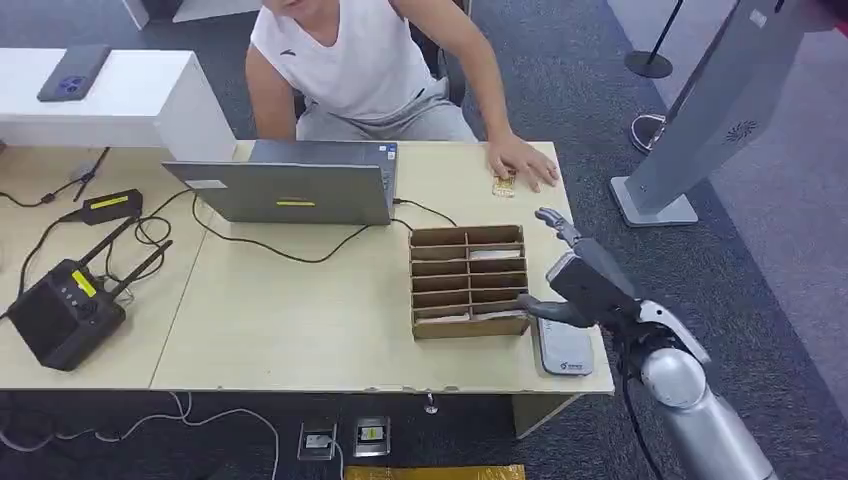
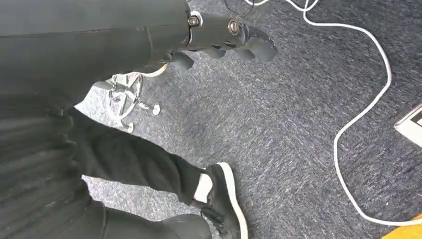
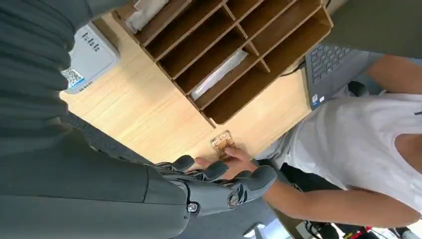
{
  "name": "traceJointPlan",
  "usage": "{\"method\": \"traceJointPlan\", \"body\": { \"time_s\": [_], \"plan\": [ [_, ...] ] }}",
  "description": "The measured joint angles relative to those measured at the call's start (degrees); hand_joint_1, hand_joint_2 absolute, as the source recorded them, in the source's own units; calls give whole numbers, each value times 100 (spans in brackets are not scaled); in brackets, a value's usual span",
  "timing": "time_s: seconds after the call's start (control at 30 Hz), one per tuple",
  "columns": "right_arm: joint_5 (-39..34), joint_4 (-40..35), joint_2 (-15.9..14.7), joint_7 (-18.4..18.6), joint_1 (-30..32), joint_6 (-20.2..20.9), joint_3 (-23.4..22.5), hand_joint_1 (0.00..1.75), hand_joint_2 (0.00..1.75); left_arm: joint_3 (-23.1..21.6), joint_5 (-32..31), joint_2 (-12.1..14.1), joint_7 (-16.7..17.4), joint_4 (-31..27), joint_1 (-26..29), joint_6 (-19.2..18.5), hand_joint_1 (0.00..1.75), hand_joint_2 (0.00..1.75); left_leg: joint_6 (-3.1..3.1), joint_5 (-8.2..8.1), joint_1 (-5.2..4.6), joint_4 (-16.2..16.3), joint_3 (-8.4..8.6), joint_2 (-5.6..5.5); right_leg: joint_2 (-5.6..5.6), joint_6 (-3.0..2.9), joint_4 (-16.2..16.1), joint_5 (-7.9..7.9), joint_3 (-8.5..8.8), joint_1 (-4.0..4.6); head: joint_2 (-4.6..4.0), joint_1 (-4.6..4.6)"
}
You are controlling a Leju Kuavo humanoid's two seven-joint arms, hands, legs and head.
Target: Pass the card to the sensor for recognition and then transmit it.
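A small gold-patterned card [image 1: 503,186] lies flat near the table's far edge, and a person's hand [image 1: 522,160] rests on it. In the right wrist view the card [image 3: 222,143] sits just past that person's fingers [image 3: 234,160]. My right hand [image 1: 585,272] hovers empty above the table's right end, fingers apart and stretched toward the card; its fingers [image 3: 219,175] are spread. The grey-white sensor pad [image 1: 565,348] lies flat below this hand, and its face [image 3: 90,56] shows a printed code. My left hand [image 2: 224,35] hangs over the carpet, holding nothing.
A cardboard slot organizer [image 1: 468,281] stands left of the sensor with cards in some slots. A laptop [image 1: 300,182] and cables lie mid-table, and a black antenna box [image 1: 65,308] sits at the left. A grey kiosk stand [image 1: 700,130] rises on the right.
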Motion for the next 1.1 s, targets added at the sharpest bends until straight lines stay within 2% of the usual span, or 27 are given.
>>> {"method": "traceJointPlan", "body": {
  "time_s": [0.5,0.97,1.1],
  "plan": [
    [363,-105,-120,258,227,411,44,0,175,79,-31,7,0,0,36,7,0,175,0,0,0,0,-1,0,0,0,0,0,0,0,0,2],
    [1732,-107,-295,590,311,452,317,0,175,146,-55,4,50,2,104,114,0,175,0,0,0,-1,-2,0,0,0,0,0,0,0,0,2],
    [2494,-107,-339,881,320,411,533,0,175,240,-53,-11,96,2,167,209,0,175,0,0,0,-1,-2,0,-1,0,0,-1,0,0,0,2]
  ]
}}
